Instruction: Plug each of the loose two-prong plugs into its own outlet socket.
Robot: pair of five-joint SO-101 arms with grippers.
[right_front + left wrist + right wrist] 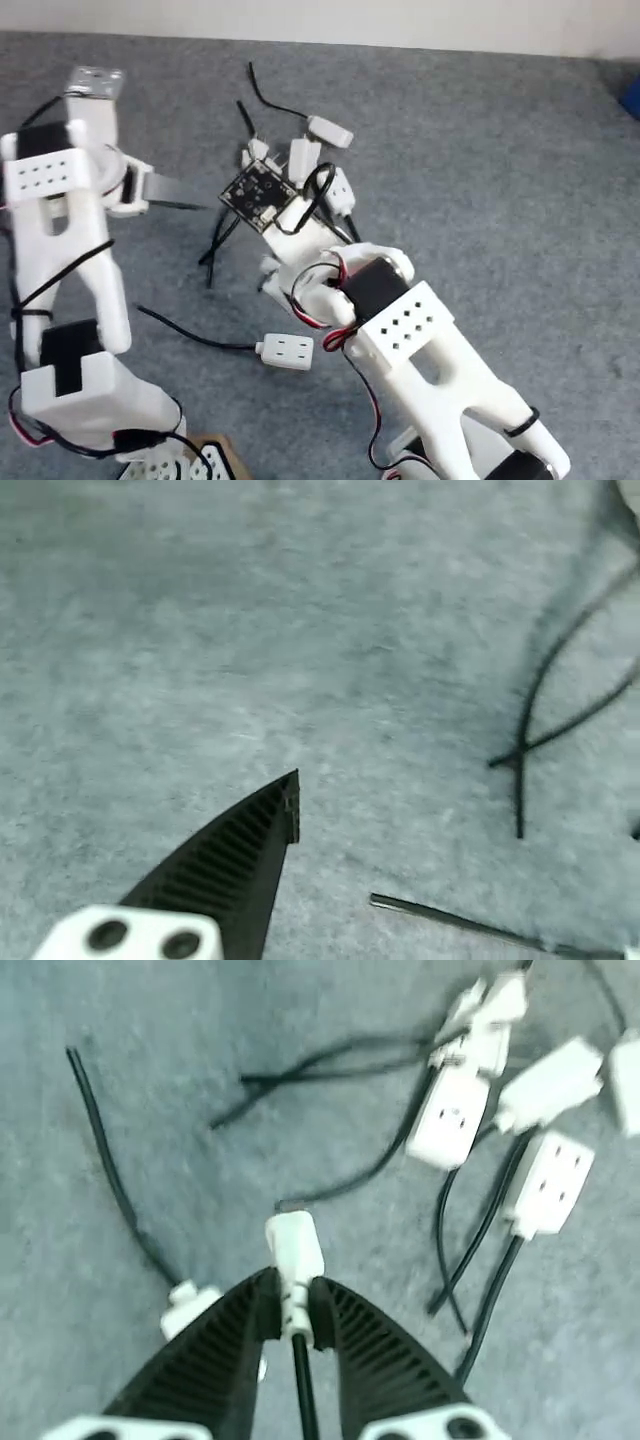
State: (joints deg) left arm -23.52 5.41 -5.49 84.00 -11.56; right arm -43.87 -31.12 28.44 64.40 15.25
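1. Right wrist view first: the right tool [293, 1290] is pinched narrow on a white plug [293, 1243]. A black ribbed finger [235, 1335] presses each flank, and the plug's black cord [302, 1385] runs back between them.
2. The plug's body sticks out past the fingertips. I cannot make out its prongs from here.
3. Beyond the plug and clear of it lies a huddle of white outlet sockets.
   - The nearest socket [447, 1120] shows its slots.
   - A second slotted socket [550, 1182] lies just beside it.
   - More white pieces sit farther off, and black leads trail from them over the grey desk [150, 1020].
4. A small white piece [190, 1308] lies just beside one finger of the right tool, with a thin black lead running away from it.
5. In the high view the same huddle sits near the middle of the desk, just past the right arm's wrist board [258, 195]. One socket [340, 190] lies close beside that board.
6. A lone socket block [285, 350] lies apart from the huddle, between the two arms and nearer their bases. Its lead runs toward the left arm.
7. The left tool [190, 197] hangs off to the side of the huddle, well apart from the held plug, with its fingers parted.
8. In the left wrist view, that tool's black finger [250, 850] is over grey desk, with crossed black leads [540, 700] lying nearby.
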